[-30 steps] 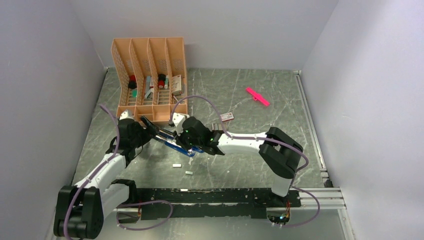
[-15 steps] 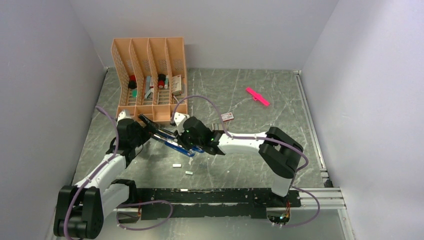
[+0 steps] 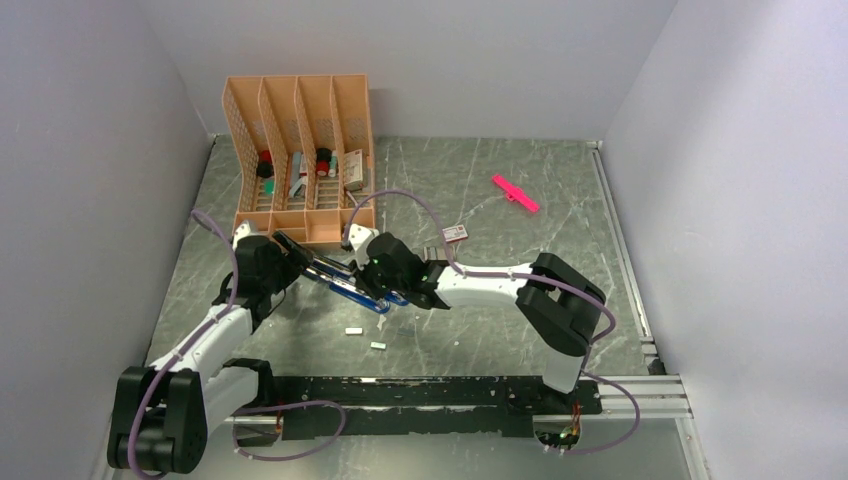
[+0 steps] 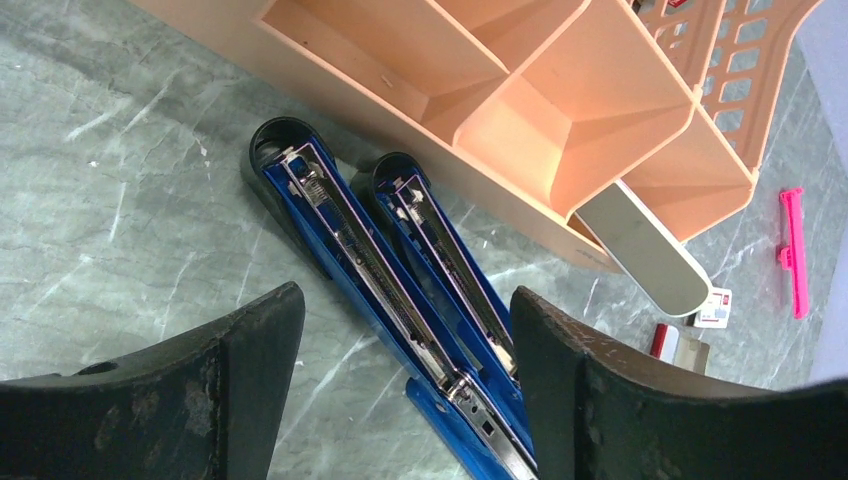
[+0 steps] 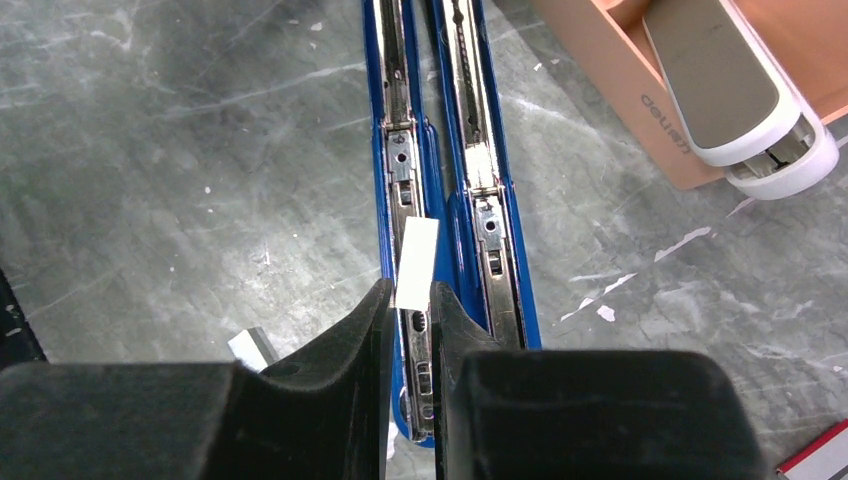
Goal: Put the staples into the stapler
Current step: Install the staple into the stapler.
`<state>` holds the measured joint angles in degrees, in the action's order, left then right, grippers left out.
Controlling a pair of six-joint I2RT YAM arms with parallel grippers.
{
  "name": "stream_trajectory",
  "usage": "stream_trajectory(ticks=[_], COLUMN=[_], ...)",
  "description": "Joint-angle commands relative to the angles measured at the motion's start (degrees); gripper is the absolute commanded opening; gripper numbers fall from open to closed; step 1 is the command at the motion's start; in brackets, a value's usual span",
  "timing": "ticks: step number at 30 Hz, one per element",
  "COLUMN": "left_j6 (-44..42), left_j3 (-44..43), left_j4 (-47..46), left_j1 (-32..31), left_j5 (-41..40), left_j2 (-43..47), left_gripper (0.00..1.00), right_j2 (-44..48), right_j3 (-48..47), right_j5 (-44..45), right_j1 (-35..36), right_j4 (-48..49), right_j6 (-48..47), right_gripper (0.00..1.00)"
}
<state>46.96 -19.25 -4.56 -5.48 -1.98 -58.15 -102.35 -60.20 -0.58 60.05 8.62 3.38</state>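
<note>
Staples [image 5: 417, 262] show as one short, pale silvery strip, flat and straight-edged, pinched at its near end between the fingers of the right gripper [image 5: 410, 295], which is closed tight on it. The strip points toward 12 o'clock in the right wrist view and lies over the silvery metal rail of one stapler [image 5: 400, 150]; whether it touches the rail cannot be told.

The two staplers are glossy blue and swung open flat, side by side, each with one long channel with a steel track and spring, and black rounded ends. They lie on the grey marbled counter [image 3: 480, 180], just at 6 o'clock of the peach plastic desk organiser [image 3: 300, 150].

The left gripper [image 4: 405, 305] has its jaws wide apart, one dull black finger on each side of the staplers; contact cannot be judged.

Two loose strips [image 3: 352, 330] of staples rest on the counter at 6 o'clock of the staplers. A small pink-and-white box [image 3: 454, 233] sits at 2 o'clock, and a bright pink stick [image 3: 515, 193] farther out the same way.
</note>
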Motion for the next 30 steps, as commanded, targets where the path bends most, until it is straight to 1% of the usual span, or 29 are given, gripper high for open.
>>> stream_trajectory(ticks=[1, 5, 8, 13, 23, 30], left_j6=[-0.4, -0.1, -0.2, 0.0, -0.6, -0.6], left_j3=[-0.6, -0.2, -0.6, 0.2, 0.0, 0.1], left_j4=[-0.4, 0.6, 1.8, 0.6, 0.9, 0.2], left_j1=[-0.4, -0.5, -0.6, -0.6, -1.3, -1.3], left_j5=[-1.5, -3.5, -4.9, -4.4, -5.6, -5.6], left_j2=[-0.3, -0.6, -0.8, -1.1, -2.6, -3.3], left_gripper=[0.78, 0.74, 0.75, 0.75, 0.74, 0.74], right_j2=[-2.2, -2.2, -2.0, -1.9, -1.5, -1.9], right_j3=[-1.5, -2.0, -1.9, -2.2, -2.3, -2.4], right_j5=[-0.3, -0.6, -0.2, -0.3, 3.6, 4.4], right_j1=[-0.2, -0.1, 0.0, 0.1, 1.5, 1.9], right_j4=[-0.4, -0.4, -0.4, -0.5, -0.6, -0.5], right_j6=[-0.6, -0.4, 0.0, 0.5, 2.1, 2.2], right_gripper=[0.0, 0.0, 0.0, 0.0, 0.0, 0.0])
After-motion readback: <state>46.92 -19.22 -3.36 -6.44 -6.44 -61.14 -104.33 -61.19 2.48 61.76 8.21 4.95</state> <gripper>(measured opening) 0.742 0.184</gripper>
